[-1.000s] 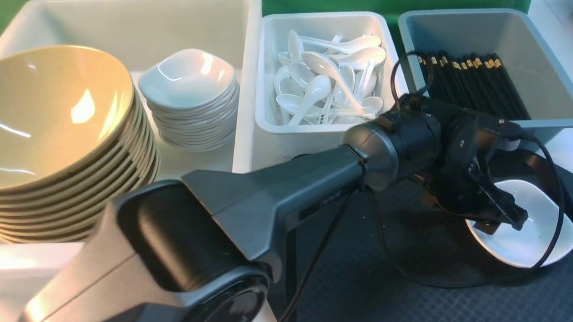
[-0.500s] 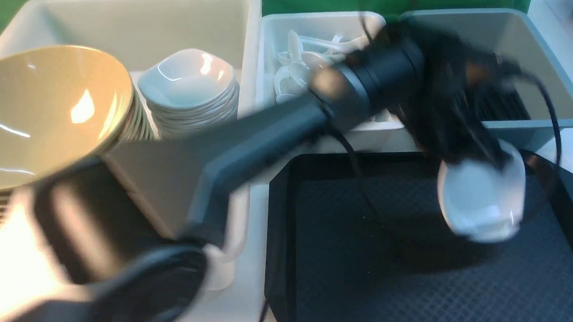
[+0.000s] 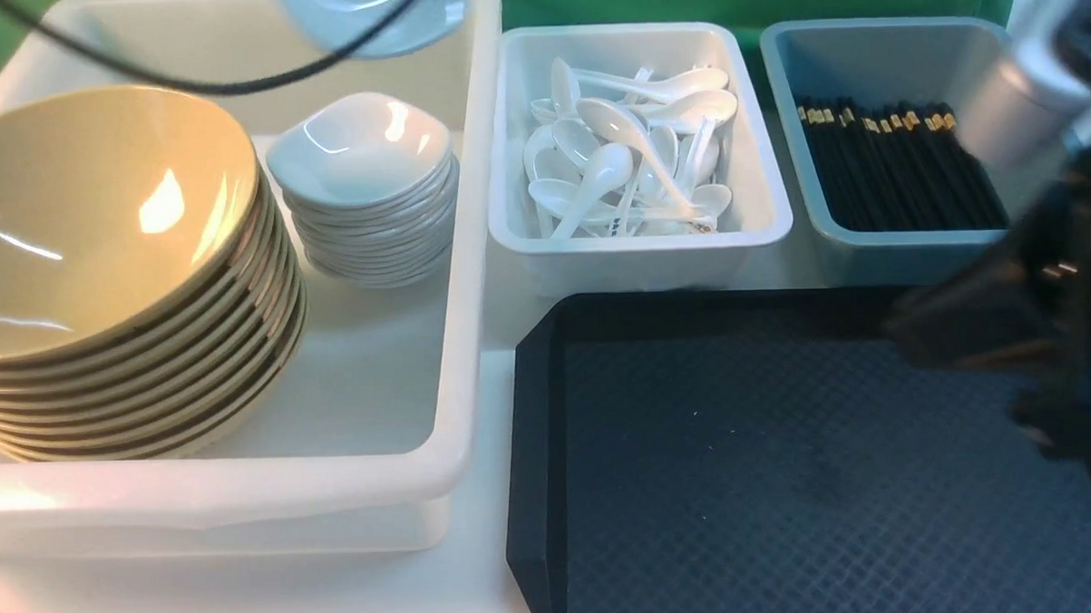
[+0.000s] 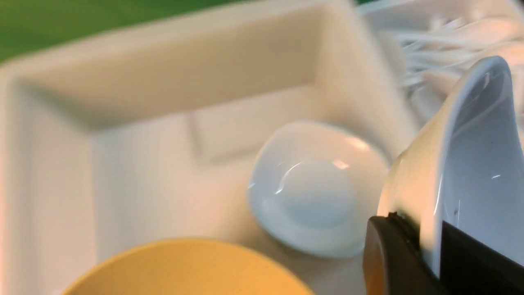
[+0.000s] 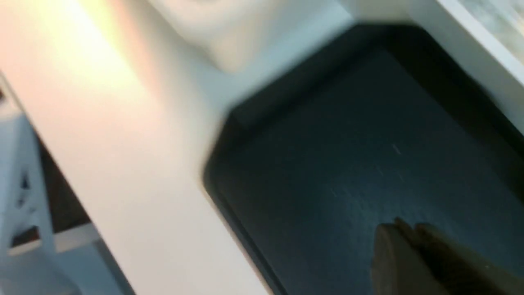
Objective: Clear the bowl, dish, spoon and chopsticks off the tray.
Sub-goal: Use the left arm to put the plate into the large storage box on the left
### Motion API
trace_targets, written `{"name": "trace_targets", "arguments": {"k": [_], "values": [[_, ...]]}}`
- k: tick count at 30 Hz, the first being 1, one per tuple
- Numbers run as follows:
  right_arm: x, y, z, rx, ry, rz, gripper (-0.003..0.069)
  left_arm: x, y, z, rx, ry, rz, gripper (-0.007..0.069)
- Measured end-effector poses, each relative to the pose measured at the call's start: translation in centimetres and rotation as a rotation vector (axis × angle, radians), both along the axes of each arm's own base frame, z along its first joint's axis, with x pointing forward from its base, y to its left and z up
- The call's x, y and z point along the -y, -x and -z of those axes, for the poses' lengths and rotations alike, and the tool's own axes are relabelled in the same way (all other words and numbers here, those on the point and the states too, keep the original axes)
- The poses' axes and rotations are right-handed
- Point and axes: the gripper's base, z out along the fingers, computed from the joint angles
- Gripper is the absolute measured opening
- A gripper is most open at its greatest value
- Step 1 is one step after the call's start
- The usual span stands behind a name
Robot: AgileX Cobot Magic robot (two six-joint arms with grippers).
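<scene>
None of the crockery shows on the part of the tray (image 3: 532, 452) that is in view nearest the robot. Its textured floor is bare up to where the blurred right arm covers its right side. The right gripper (image 5: 409, 235) hangs well above that floor with its fingers slightly open and nothing seen between them. Left of the tray, on the tabletop (image 3: 247, 607), stands the large white tub (image 3: 243, 485). Inside it the stack of bowls (image 3: 98, 231) fills the near left, and the stack of dishes (image 3: 363, 159) sits just beside it, farther back and toward the tub's right wall. Higher and farther back, at the top edge of the front view, is the dish (image 3: 363, 13), off the tray and in the air over the tub's far part, with a cable (image 3: 211, 86) crossing in front of it. The left gripper (image 4: 421, 239) is clamped on its rim, one jaw inside and one outside, so the dish hangs steeply tilted, nearly on edge. In the left wrist view the stack of dishes lies below the held dish and somewhat to one side, apart from it. The coming move likely calls for centring over that stack, levelling and lowering, and only the left arm is placed for it. At that far depth, the spoon tub (image 3: 639, 249) and the chopstick tub (image 3: 870, 259) line the tray's far rim.
</scene>
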Motion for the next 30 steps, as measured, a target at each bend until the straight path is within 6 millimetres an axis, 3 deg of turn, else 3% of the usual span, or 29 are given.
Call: {"name": "trace_targets", "arguments": {"k": [6,11,18,21,24,25,26,28,30], "values": [[-2.0,-0.8,0.8,-0.013,0.006,-0.057,0.0076,-3.1,-3.6,4.8,-0.016,0.131,-0.089,0.0001],[-2.7,-1.3,1.5,-0.039,0.024,-0.07,0.0076,-2.8,-7.4,9.2,0.004,0.175,-0.061,0.0001],[-2.8,-1.5,1.7,-0.03,0.034,-0.07,0.0078,-2.8,-9.8,13.4,-0.048,0.119,-0.048,0.0027],[-2.7,-1.7,1.6,-0.003,0.044,-0.065,0.0078,-3.1,-10.4,14.8,-0.071,0.051,-0.035,0.0119],[-2.7,-1.9,1.6,0.014,0.051,-0.061,0.0078,-3.3,-10.5,15.0,-0.076,0.005,-0.016,0.0263],[-2.7,-1.9,1.6,0.015,0.051,-0.061,0.0078,-3.3,-10.5,15.1,-0.077,0.003,-0.015,0.0274],[-2.7,-1.9,1.5,0.026,0.044,-0.058,0.0078,-3.4,-10.5,14.9,-0.073,-0.014,-0.009,0.0387],[-2.8,-2.0,1.5,0.032,0.039,-0.056,0.0078,-3.4,-10.5,14.5,-0.068,-0.02,-0.007,0.0442],[-2.8,-2.1,1.4,0.039,0.035,-0.055,0.0078,-3.5,-10.5,13.4,-0.057,-0.029,-0.002,0.0554]]}}
